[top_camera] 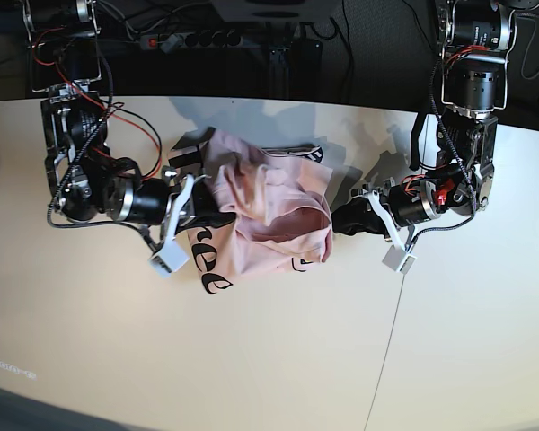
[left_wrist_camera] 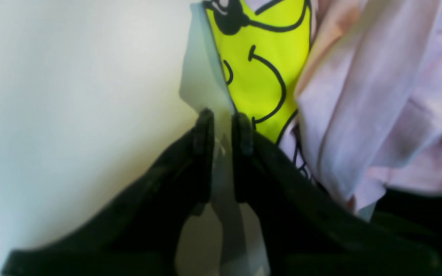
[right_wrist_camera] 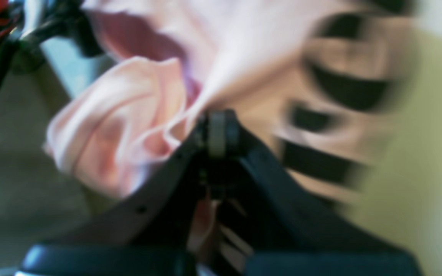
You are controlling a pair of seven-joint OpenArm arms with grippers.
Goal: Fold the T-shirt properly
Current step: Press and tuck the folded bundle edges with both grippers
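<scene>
Your right claw (right_wrist_camera: 217,126) alone pinches the crumpled T-shirt (top_camera: 269,220); draw it across towards your still, empty left claw.

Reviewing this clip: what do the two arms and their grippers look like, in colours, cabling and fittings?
Both arms are black and silver with cylindrical joint housings. The right arm shows exposed red and black wires; the left arm carries black cables and a little red wiring near the wrist. Each has a small white box by the wrist. The left gripper and right gripper have dark, tapering fingers.
</scene>
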